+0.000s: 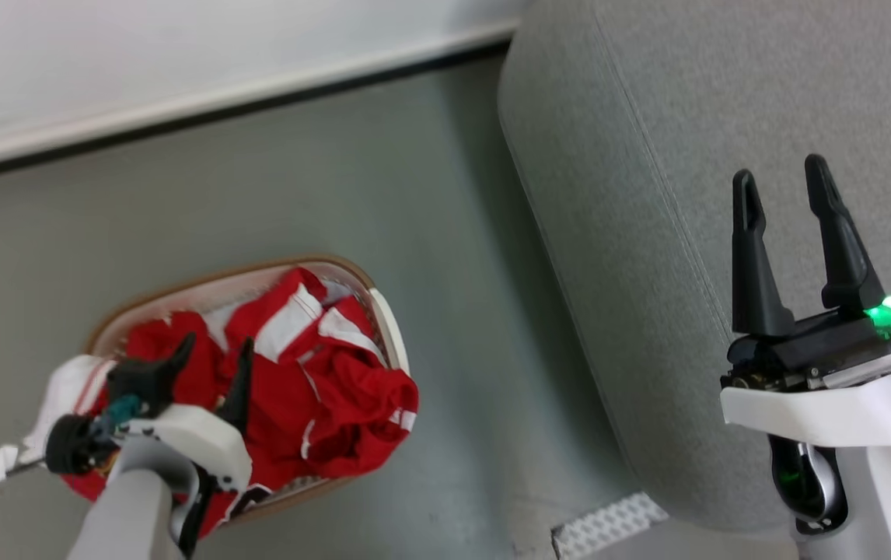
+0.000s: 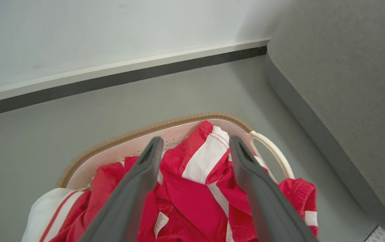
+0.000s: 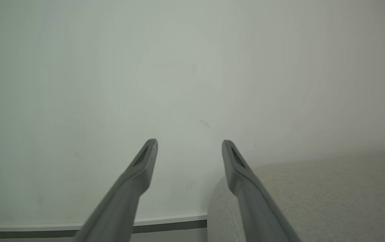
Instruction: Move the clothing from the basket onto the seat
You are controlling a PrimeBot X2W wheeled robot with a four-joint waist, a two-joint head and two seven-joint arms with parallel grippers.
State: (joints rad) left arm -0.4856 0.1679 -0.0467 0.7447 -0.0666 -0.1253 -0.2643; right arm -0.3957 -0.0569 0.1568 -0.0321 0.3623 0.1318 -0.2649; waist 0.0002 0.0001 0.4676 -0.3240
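- Bright red soft fabric clothing with white stripes (image 1: 313,389) is heaped in the rounded white plastic basket with a brown rim (image 1: 220,276) and spills over its right edge.
- Left gripper (image 1: 216,350) is directly over the heap, fingers apart, empty.
- Right gripper (image 1: 781,177) is also spread and empty, over the large grey upholstered seat (image 1: 648,233), well apart from the basket.
- Left arm is nearer; likely a straight drop.

Count: 1 laundry basket (image 1: 235,272), 1 grey seat (image 1: 648,194), 1 pale patterned strip (image 1: 609,525). Red-and-white clothing (image 1: 321,389): 1 heap, and the number of separate garments cannot be told. Grippers: 2, the left gripper (image 1: 216,342) and the right gripper (image 1: 780,169), with 2 dark fingers (image 1: 752,264) each.
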